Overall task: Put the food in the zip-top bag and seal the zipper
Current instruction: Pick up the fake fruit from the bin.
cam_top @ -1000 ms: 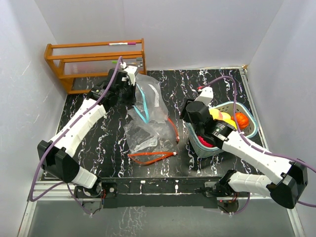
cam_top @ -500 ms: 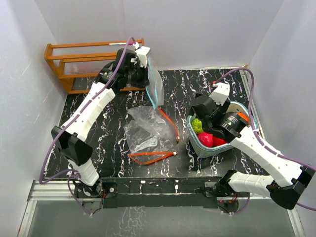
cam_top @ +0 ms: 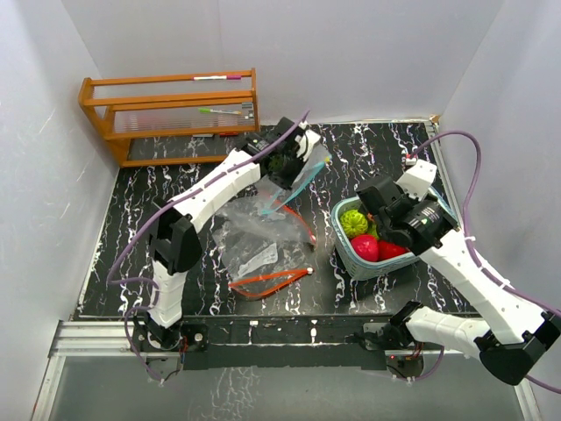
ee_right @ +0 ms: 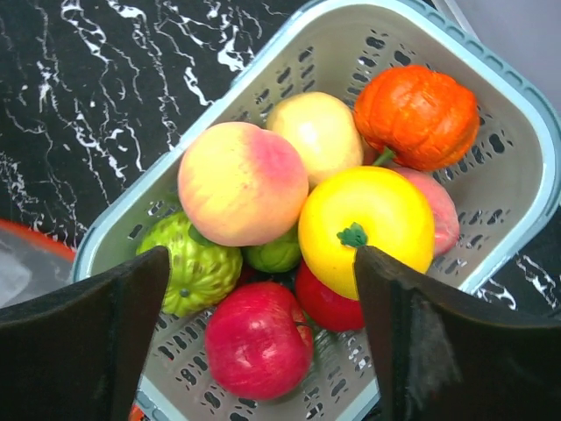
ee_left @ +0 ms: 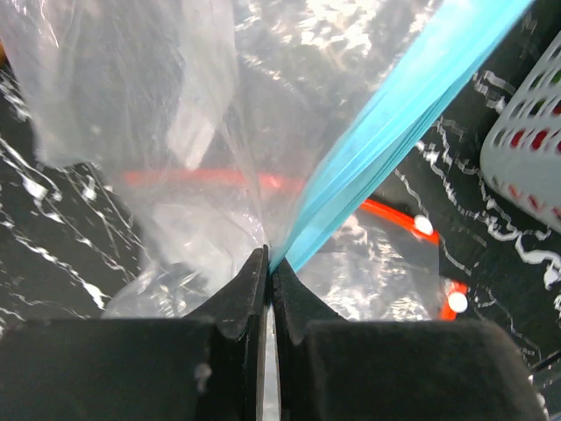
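Two orange zipper strips (cam_top: 267, 281) lie nearest us on the black marbled surface (cam_top: 131, 189), both at the edge of crumpled clear film (cam_top: 250, 241). We cannot tell whether that film is one bag or two.

Just to the right of them stands one teal basket (cam_top: 355, 266), and all the food (cam_top: 365, 248) sits inside it. Through the right wrist camera we count nine pieces: one peach (ee_right: 243, 182), one pale yellow fruit (ee_right: 320, 132), one orange pumpkin (ee_right: 416, 114), one yellow apple (ee_right: 366, 219), one pink fruit (ee_right: 436, 209) half hidden behind the apple, two green pieces (ee_right: 193, 263) and two red pieces (ee_right: 259, 338).

The right hand (ee_right: 261, 263) hangs over the basket with its two fingers (ee_right: 83, 342) spread wide, and it grips nothing.

Farther back, the left hand (ee_left: 267, 263) is closed tight. It pinches one clear zip-top bag (ee_left: 175, 88) just beside the bag's blue zipper (ee_left: 394, 132). In the top view we see this bag hanging from the hand over the middle of the surface, apart from the basket.

Farthest away, at the back left, one wooden rack (cam_top: 171, 114) stands against the wall, carrying two pens (cam_top: 217, 78).
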Robot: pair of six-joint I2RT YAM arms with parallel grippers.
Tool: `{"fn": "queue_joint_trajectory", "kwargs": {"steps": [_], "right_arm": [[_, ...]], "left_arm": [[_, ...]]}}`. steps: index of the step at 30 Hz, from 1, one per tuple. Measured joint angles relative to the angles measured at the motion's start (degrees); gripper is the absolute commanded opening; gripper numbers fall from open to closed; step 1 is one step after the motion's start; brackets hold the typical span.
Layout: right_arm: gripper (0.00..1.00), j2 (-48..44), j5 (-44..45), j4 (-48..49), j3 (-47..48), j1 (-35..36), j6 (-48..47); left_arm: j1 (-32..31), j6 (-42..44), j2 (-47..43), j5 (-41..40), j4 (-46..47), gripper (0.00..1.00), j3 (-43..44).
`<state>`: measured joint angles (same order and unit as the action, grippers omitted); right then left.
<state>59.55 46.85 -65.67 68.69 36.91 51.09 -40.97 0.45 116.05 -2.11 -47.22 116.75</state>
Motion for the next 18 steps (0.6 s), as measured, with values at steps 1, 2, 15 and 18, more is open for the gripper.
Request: {"fn": "queue_joint_trajectory", "kwargs": {"steps": [1, 2, 15, 18], "right_arm": [[0.98, 0.0, -0.1, -0.8, 0.0, -0.3, 0.4], [0.98, 0.0, -0.2, -1.6, 0.0, -0.7, 0.7], [0.98, -3.3, -0.2, -6.2, -0.9, -7.5, -1.3], [0.98, -3.3, -0.3, -6.2, -0.9, -8.5, -1.5]], "left_arm": [[-0.1, 0.0, 0.0, 0.3, 0.0, 0.0, -2.1], [-0.1, -0.1, 0.0, 0.7, 0.4, 0.0, -3.9], [0.5, -2.1, -1.9, 3.9, 6.9, 0.0, -9.0], [0.5, -2.4, -2.7, 4.6, 7.9, 0.0, -9.0]]}}
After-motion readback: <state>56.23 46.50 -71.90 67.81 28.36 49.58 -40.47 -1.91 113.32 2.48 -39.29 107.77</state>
